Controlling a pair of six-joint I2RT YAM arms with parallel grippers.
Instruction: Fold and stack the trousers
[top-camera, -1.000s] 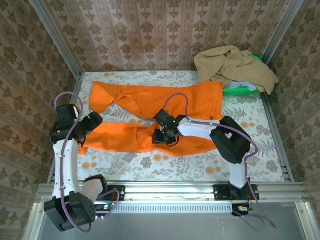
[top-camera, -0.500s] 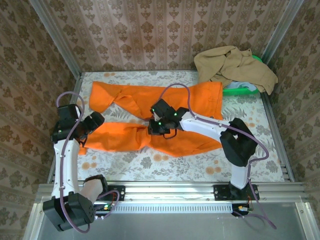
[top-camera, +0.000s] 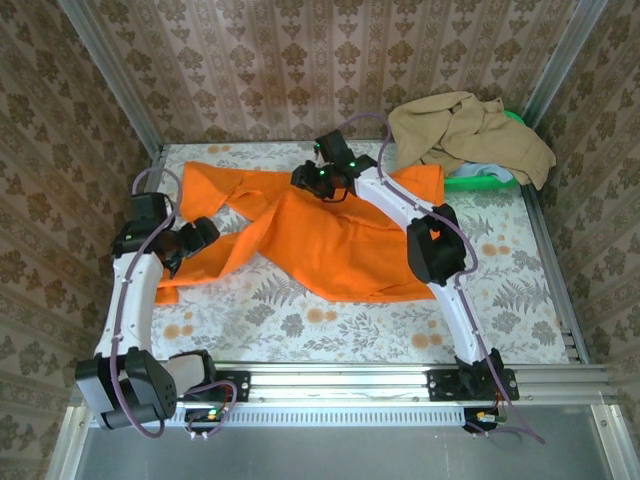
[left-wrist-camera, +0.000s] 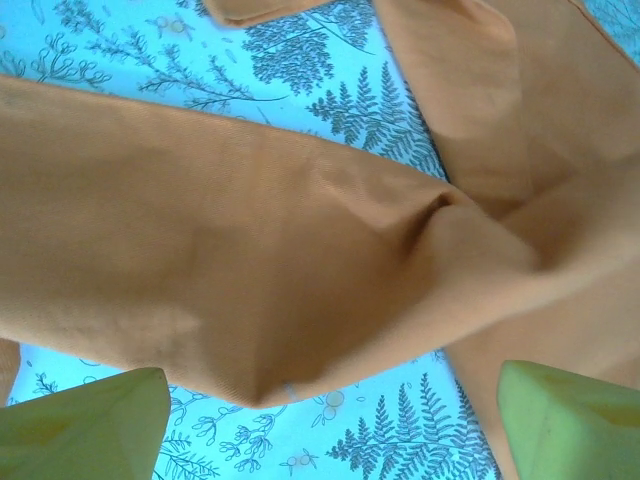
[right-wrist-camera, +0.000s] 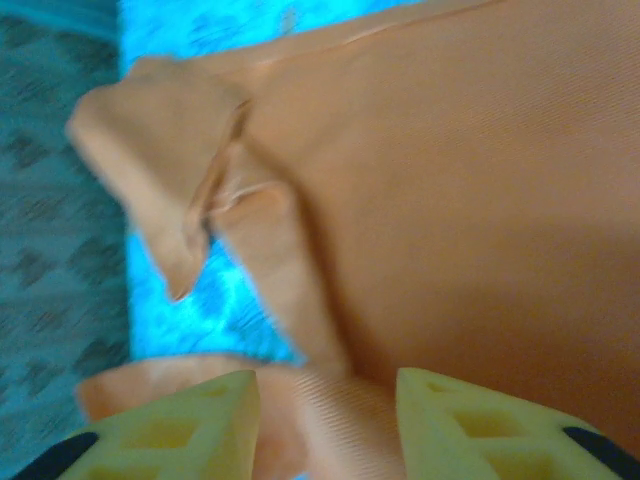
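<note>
The orange trousers (top-camera: 330, 240) lie spread on the floral table cover, with one leg drawn diagonally back over the other. My right gripper (top-camera: 312, 180) is at the back of the table over the crossing of the legs. In the right wrist view its jaws (right-wrist-camera: 328, 430) stand apart, with a ridge of orange fabric (right-wrist-camera: 480, 180) lying loose between them. My left gripper (top-camera: 200, 236) hovers at the left over the near leg. Its fingers (left-wrist-camera: 90, 425) are spread wide above the cloth (left-wrist-camera: 300, 250), holding nothing.
A tan garment (top-camera: 470, 135) is heaped on a green basket (top-camera: 480, 180) at the back right corner. Metal rails (top-camera: 555, 290) and patterned walls close in the table. Bare floral cover (top-camera: 300, 325) shows along the front.
The right gripper swept from the middle of the table to the back, dragging the near trouser leg up across the far one, and its jaws have come apart. The left gripper shifted slightly back.
</note>
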